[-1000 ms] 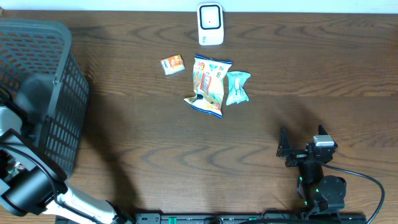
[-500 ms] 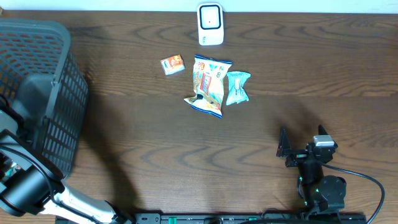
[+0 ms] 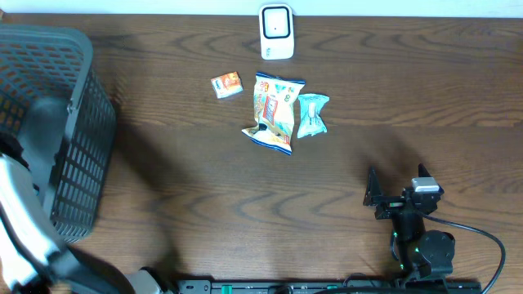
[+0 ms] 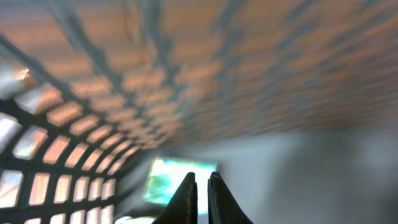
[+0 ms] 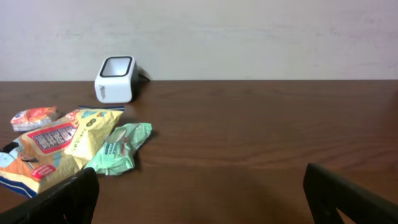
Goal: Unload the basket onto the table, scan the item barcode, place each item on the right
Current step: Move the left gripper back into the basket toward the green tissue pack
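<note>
Near edge, right side: right gripper is held well above the table, fingers spread wide with nothing between them. Position matches the earlier overhead frames.

Near edge, left side: left arm has shifted toward the near-left corner since a second ago. It now shows as a pale motion smear, and less of it overlaps the basket. The wrist view places the left gripper inside the basket, with mesh wall on the left and above, all heavily blurred. Its fingers are pressed together to a hairline gap, and nothing can be made out between them. A green-and-white patch lies just beyond the tips on the basket floor, too blurred to identify.

Mid-table: three packets, unmoved. The chip bag is yellow with a red band, with the green packet touching its right edge. The orange packet sits apart to the left. Print is visible on all three, but none is legible in either view.

Far edge: the white scanner stands upright just beyond the chip bag, its window facing up and toward the near side. No readable marking on it.
</note>
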You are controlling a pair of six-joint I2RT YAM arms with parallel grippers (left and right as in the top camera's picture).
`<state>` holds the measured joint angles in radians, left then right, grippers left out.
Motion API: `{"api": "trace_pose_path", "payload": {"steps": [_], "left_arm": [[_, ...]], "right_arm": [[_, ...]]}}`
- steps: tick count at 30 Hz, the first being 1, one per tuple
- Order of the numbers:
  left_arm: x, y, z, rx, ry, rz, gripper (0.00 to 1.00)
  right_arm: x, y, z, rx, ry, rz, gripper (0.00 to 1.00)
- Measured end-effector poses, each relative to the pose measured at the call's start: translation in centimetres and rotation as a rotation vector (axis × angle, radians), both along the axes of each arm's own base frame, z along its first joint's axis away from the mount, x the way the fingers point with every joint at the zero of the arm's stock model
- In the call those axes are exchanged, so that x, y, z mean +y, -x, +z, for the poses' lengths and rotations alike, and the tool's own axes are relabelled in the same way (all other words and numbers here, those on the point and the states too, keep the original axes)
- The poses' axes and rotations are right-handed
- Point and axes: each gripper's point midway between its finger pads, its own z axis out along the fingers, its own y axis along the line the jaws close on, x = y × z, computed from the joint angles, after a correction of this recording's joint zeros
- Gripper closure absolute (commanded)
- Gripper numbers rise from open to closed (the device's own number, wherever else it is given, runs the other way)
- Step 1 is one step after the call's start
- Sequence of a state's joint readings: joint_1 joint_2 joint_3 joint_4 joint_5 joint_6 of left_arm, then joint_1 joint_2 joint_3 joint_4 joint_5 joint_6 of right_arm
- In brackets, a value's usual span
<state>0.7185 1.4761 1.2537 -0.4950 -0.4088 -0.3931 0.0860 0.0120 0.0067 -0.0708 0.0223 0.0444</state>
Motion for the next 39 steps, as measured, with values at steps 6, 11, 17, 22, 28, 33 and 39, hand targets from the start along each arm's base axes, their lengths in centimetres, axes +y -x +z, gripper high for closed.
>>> {"api": "trace_pose_path", "payload": {"steps": [6, 11, 17, 22, 28, 33, 39], "left_arm": [[-5.7, -3.5, 10.7, -0.327, -0.152, -0.223, 0.93], [-9.4, -4.7, 13.4, -0.401, -0.173, -0.339, 0.55], [-7.6, -3.9, 8.3, -0.195, -0.109, -0.274, 0.32], [-5.3, -3.3, 0.9, 0.062, 0.007, -0.23, 0.3], [-2.5, -0.9, -6.5, 0.25, 0.139, -0.087, 0.3], [-0.8, 0.1, -11.0, 0.306, 0.202, -0.002, 0.3], [0.0, -0.2, -14.9, 0.347, 0.238, 0.023, 0.29]], "right_arm": [[0.0, 0.0, 0.0, 0.0, 0.0, 0.0, 0.01], [0.0, 0.0, 0.0, 0.0, 0.0, 0.0, 0.01], [0.0, 0.0, 0.0, 0.0, 0.0, 0.0, 0.01], [0.0, 0.0, 0.0, 0.0, 0.0, 0.0, 0.01], [0.0, 0.0, 0.0, 0.0, 0.0, 0.0, 0.01], [0.0, 0.0, 0.0, 0.0, 0.0, 0.0, 0.01], [0.0, 0.0, 0.0, 0.0, 0.0, 0.0, 0.01]]}}
